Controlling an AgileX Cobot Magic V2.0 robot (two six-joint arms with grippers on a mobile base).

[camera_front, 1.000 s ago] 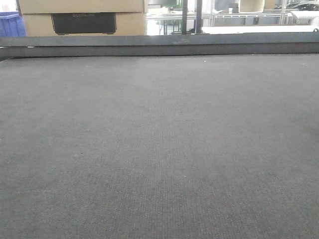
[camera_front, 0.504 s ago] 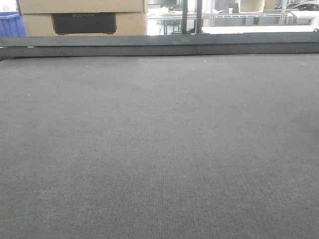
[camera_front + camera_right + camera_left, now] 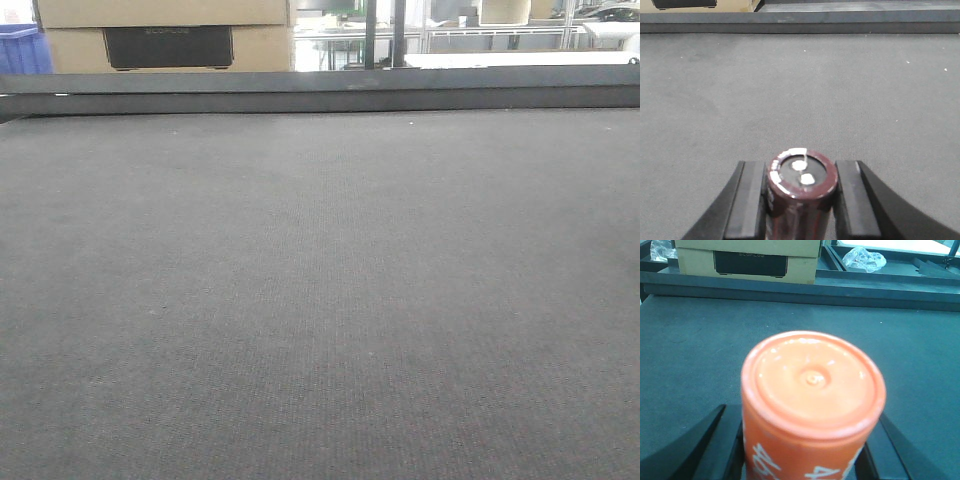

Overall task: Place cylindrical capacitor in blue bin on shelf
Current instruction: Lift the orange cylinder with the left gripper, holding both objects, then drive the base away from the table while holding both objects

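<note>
A dark grey desk [image 3: 320, 300] is seen across most of the front view. Beyond its far edge, at upper left, a cardboard box [image 3: 165, 20] is noted, and beside it a blue crate [image 3: 20, 50]. The crate's contents are hidden, and it cannot be confirmed as the target bin. An orange can [image 3: 812, 385] is clamped end-on in the left gripper [image 3: 807, 447]. The cylindrical capacitor [image 3: 802, 175], dark brown with its terminals facing the camera, is pinched in the right gripper [image 3: 801, 205] over the desk, judged ready for carrying.

Black matte jaws — 2 wedge-shaped pairs.
</note>
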